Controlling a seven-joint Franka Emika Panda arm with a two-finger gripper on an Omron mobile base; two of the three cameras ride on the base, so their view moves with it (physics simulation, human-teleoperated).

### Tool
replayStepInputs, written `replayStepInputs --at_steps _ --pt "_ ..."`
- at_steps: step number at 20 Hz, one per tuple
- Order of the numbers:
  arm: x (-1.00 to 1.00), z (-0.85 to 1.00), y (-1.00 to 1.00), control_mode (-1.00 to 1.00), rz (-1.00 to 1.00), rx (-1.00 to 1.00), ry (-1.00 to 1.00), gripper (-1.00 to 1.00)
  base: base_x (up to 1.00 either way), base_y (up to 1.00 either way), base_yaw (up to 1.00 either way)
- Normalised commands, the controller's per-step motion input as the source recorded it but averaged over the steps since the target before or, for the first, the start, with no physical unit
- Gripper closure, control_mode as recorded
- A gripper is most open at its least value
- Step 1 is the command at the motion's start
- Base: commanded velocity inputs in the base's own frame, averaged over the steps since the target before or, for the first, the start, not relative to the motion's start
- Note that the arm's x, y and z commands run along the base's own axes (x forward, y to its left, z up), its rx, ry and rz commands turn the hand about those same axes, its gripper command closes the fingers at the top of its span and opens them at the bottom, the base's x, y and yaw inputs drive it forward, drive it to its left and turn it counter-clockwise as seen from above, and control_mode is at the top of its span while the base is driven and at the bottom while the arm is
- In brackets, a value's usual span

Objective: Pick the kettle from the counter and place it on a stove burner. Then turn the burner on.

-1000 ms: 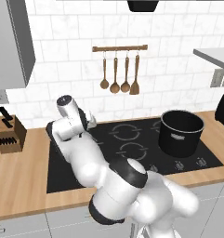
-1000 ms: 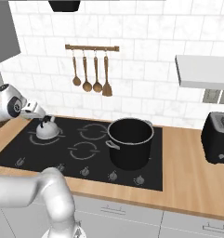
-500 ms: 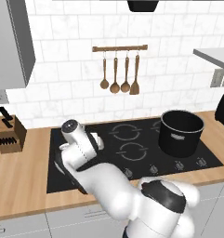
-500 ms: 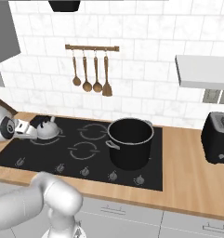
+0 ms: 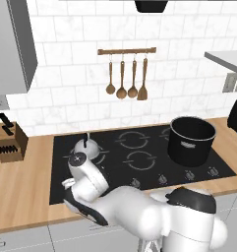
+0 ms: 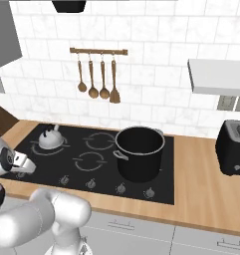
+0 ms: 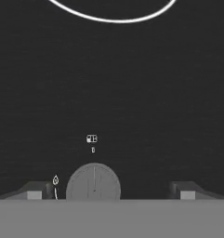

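Left base view: kettle (image 5: 88, 147) upright on far-left burner (image 5: 78, 156) of cooktop (image 5: 154, 162), already placed; spout direction unclear.
Right base view: kettle handle runs approx left-right.
Hand view: gripper (image 7: 108, 189) wide open, holding nothing, straddling grey knob (image 7: 93, 181), probably for switching on.

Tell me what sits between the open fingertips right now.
In the hand view, a round grey knob sits between the fingertips of the gripper, on the cooktop.
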Motion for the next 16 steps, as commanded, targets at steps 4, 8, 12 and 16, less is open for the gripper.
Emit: replayStepInputs --at_steps 4,8,12,16 --pt "0.15 0.04 0.3 -1.0 0.01 0.0 0.07 -1.0 0.0 0.0 0.0" --pt "0.14 0.02 0.2 -1.0 0.0 0.0 0.08 -1.0 0.0 0.0 0.0" --pt "0.12 -0.21 0.0 -1.0 0.0 0.0 0.0 -1.0 0.0 0.0 0.0" --pt "-0.16 -0.41 -0.02 -1.0 0.0 0.0 0.01 -1.0 0.0 0.0 0.0"
